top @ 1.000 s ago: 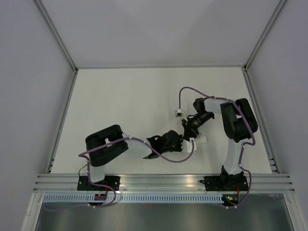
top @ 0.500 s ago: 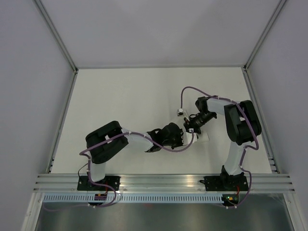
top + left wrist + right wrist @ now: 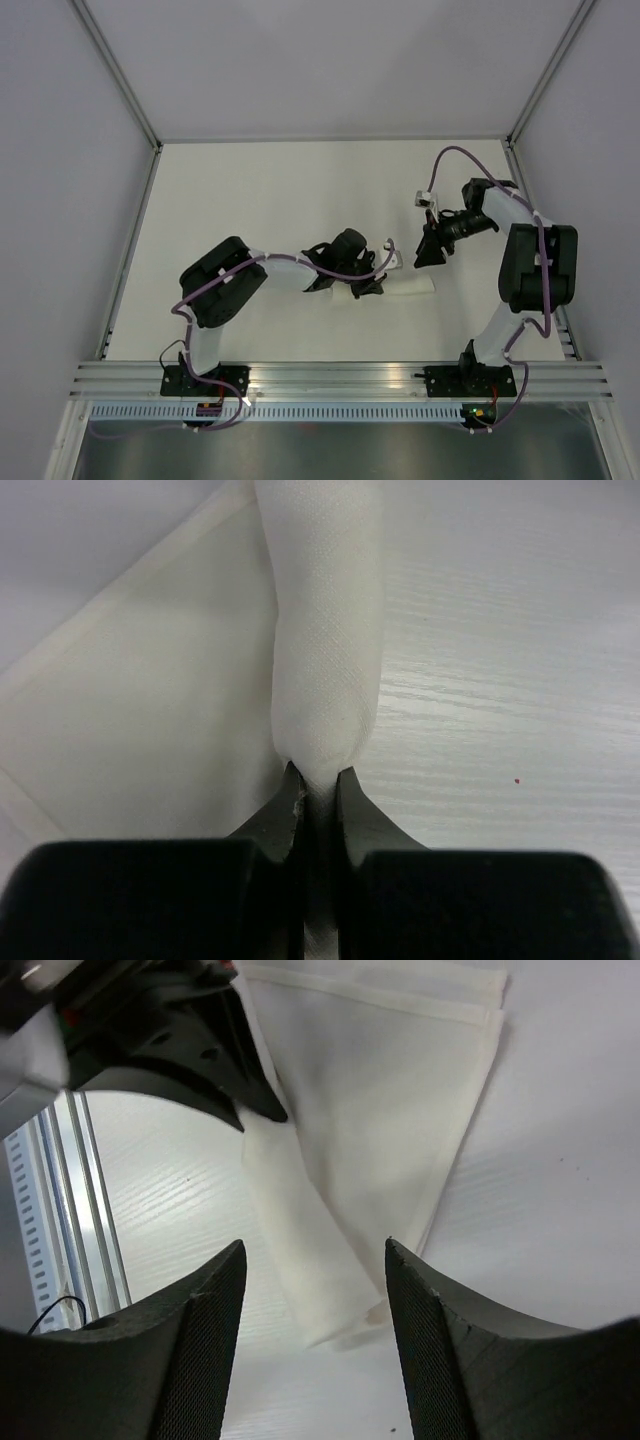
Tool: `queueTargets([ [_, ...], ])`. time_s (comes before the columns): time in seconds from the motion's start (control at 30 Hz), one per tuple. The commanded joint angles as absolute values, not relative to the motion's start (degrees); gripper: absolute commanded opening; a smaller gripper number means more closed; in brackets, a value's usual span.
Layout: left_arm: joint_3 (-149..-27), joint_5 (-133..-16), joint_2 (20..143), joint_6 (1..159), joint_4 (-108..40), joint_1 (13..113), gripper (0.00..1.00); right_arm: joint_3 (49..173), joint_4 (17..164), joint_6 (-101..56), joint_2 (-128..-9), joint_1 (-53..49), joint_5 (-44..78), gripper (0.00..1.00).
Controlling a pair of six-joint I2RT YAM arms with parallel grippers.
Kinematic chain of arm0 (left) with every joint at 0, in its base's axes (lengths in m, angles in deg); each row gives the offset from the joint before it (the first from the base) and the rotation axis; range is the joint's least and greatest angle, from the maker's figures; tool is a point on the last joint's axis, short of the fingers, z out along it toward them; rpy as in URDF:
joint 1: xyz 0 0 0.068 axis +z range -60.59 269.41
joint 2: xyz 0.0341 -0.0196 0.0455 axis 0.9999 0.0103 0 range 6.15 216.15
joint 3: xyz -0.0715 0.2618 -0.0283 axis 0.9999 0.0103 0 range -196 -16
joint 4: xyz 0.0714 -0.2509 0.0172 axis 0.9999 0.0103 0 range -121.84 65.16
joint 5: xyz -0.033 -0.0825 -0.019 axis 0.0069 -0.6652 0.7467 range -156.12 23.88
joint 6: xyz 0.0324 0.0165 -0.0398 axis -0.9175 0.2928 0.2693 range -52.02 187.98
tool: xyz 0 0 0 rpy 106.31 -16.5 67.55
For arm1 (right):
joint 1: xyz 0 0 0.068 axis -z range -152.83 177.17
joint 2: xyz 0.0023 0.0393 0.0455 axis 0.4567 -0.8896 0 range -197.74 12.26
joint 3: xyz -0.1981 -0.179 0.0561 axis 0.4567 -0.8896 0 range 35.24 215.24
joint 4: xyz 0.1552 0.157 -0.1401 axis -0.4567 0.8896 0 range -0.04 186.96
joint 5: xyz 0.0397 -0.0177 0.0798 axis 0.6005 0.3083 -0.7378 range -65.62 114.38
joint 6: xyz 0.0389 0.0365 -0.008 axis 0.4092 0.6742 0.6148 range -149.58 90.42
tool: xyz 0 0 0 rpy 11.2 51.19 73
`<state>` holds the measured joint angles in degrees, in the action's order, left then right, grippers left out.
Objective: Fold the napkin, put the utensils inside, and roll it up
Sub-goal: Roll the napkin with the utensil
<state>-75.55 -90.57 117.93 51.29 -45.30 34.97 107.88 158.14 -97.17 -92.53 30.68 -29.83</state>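
Note:
The napkin (image 3: 325, 630) is a slim white roll with a flat, unrolled part (image 3: 130, 710) beside it. In the top view the napkin (image 3: 408, 289) lies at the table's near middle. My left gripper (image 3: 318, 777) is shut on the near end of the roll, and it also shows in the top view (image 3: 368, 286). My right gripper (image 3: 315, 1245) is open and empty, hovering above the roll's other end (image 3: 310, 1270), apart from it. In the top view the right gripper (image 3: 432, 254) is up and to the right of the roll. The knife is hidden.
The pale table (image 3: 250, 200) is bounded by grey walls and an aluminium rail (image 3: 340, 375) along the near edge. The left arm's black wrist (image 3: 180, 1040) sits in the upper left of the right wrist view, close to the napkin's flat layers (image 3: 400, 1080).
My right gripper has let go at the roll and pulled back up and to the right, now open. My left gripper has turned almost in place, staying shut on the roll.

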Motion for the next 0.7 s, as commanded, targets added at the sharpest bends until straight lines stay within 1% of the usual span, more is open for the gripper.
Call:
queueTargets([
  [0.0,-77.3,-101.5,124.3,56.2,-30.5,37.6,0.02,100.4,149.8,-96.6,-82.7,31.0,-33.5,0.64],
  [0.03,-78.8,-103.9,125.1,56.3,-29.4,38.7,0.02,97.8,145.5,-93.5,-77.6,31.0,-32.8,0.64],
  [0.07,-79.4,-105.0,126.8,56.7,-27.7,39.1,0.02,92.8,137.3,-88.9,-75.0,30.7,-31.8,0.66],
  [0.1,-80.0,-105.8,127.6,56.9,-27.0,39.6,0.02,90.1,132.7,-86.0,-72.3,30.3,-30.4,0.66],
  [0.13,-81.0,-107.9,128.4,57.3,-26.3,40.6,0.02,87.3,128.4,-83.7,-67.2,29.7,-26.7,0.66],
  [0.2,-81.6,-110.1,130.4,58.6,-25.7,41.8,0.02,79.2,116.9,-78.4,-62.3,27.6,-22.2,0.68],
  [0.23,-82.1,-111.5,131.1,58.8,-25.6,42.0,0.02,76.7,113.7,-77.1,-58.6,25.1,-17.5,0.69],
  [0.27,-82.5,-112.3,131.6,59.4,-25.4,42.2,0.02,74.5,110.8,-76.1,-57.1,21.5,-14.9,0.69],
  [0.33,-83.8,-114.5,133.5,59.9,-24.4,43.1,0.02,69.4,104.7,-74.6,-54.3,17.7,-11.0,0.7],
  [0.37,-84.2,-115.2,134.0,60.5,-24.1,43.3,0.02,67.0,101.8,-74.2,-53.8,14.1,-7.3,0.7],
  [0.47,-85.3,-117.2,135.9,61.1,-23.4,44.3,0.02,64.4,96.7,-73.4,-53.4,8.6,-1.9,0.7],
  [0.57,-86.4,-118.2,136.8,61.6,-22.7,44.9,0.02,61.6,92.5,-73.4,-53.7,4.2,3.4,0.7],
  [0.67,-87.5,-118.3,137.5,61.8,-21.8,45.2,0.02,61.1,91.2,-73.6,-54.7,1.4,5.1,0.7],
])
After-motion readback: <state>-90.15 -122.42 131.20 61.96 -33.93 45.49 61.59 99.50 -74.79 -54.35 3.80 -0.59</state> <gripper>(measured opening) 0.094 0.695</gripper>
